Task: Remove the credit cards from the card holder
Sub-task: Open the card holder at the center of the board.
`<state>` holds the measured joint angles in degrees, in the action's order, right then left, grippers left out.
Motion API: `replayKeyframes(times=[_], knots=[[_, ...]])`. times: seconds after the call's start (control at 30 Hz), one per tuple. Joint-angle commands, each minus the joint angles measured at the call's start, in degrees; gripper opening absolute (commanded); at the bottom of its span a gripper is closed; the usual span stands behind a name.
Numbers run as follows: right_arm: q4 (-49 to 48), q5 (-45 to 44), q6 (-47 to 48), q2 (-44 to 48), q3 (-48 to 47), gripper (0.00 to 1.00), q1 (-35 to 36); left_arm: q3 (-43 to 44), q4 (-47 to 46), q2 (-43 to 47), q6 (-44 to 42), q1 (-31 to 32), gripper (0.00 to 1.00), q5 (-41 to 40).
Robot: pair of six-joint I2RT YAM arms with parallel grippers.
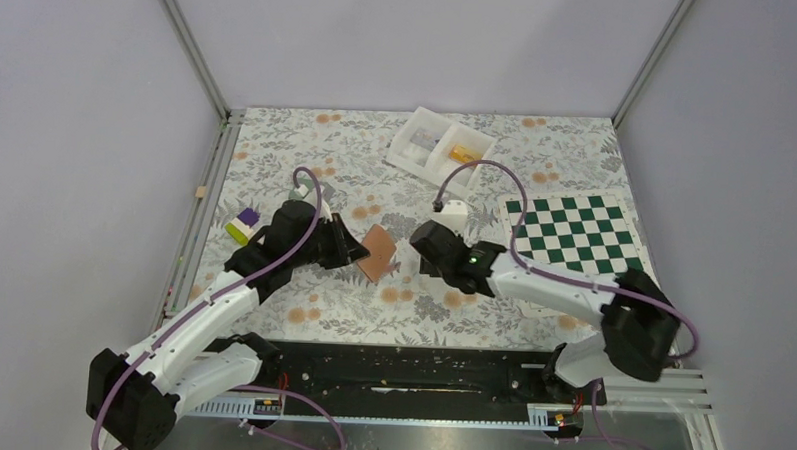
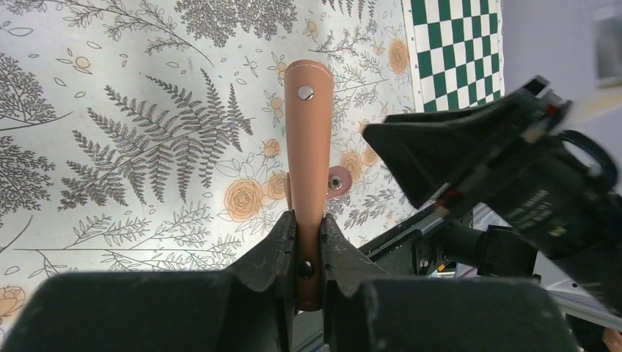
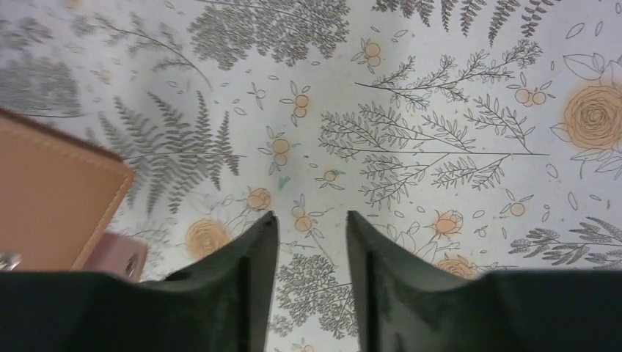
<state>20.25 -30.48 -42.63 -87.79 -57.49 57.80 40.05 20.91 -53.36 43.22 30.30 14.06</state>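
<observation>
The card holder [image 1: 379, 252] is tan-brown and closed, and it is held off the floral table cover. My left gripper [image 2: 308, 224] is shut on its near edge, so the left wrist view shows it edge-on [image 2: 309, 139] with a small snap tab [image 2: 338, 180] hanging beside it. My right gripper [image 3: 312, 220] is open with only tablecloth between its fingers. It sits just right of the holder [image 3: 51, 198], apart from it. A small purple and lime block stands at the table's left, beside the left arm. The holder's inner pockets are hidden.
A white two-compartment tray [image 1: 414, 137] stands at the back centre. A green-and-white chessboard mat [image 1: 572, 233] lies at the right, behind the right arm. A pale flat piece [image 1: 299, 195] sits behind the left wrist, partly under its cable. Metal frame posts rise at both back corners.
</observation>
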Motion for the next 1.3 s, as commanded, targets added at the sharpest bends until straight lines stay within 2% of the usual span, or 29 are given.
replayKeyframes(times=[0.0, 0.07, 0.17, 0.3, 0.47, 0.7, 0.97, 1.13, 1.27], knots=[[-13.0, 8.2, 1.4, 11.3, 5.5, 0.52, -1.2, 2.1, -2.1, 1.0, -2.9, -0.3, 0.0, -2.0], [-14.8, 12.6, 1.8, 14.0, 6.4, 0.62, -1.7, 2.4, -2.5, 1.0, -3.7, -0.3, 0.0, -1.1], [-22.1, 23.5, 1.2, 16.8, 9.3, 0.68, -3.1, 2.3, -3.9, 1.5, -4.3, -0.4, 0.0, 1.3], [-25.7, 31.7, 1.8, 18.4, 11.8, 0.7, -4.7, 3.7, -4.5, 2.1, -4.5, -0.4, 0.0, 3.2], [-26.6, 42.9, 3.5, 19.9, 13.5, 0.65, -10.8, 6.0, -4.8, 2.7, -4.3, -0.3, 0.0, 7.0], [-28.6, 49.1, 1.9, 17.9, 13.7, 0.61, -13.0, 7.1, -7.4, 3.2, -3.9, -0.3, 0.0, 12.4], [-42.2, 57.2, -6.9, 11.5, 16.2, 0.54, -13.6, 7.1, -8.2, 3.5, -4.2, -0.3, 0.0, 14.0], [-44.7, 58.4, -8.0, 9.9, 17.6, 0.49, -13.7, 7.2, -7.5, 3.7, -4.8, -0.4, 0.0, 13.4], [-44.8, 58.6, -7.6, 10.6, 18.6, 0.49, -13.6, 7.2, -7.3, 3.3, -5.3, -0.8, 0.0, 14.0]])
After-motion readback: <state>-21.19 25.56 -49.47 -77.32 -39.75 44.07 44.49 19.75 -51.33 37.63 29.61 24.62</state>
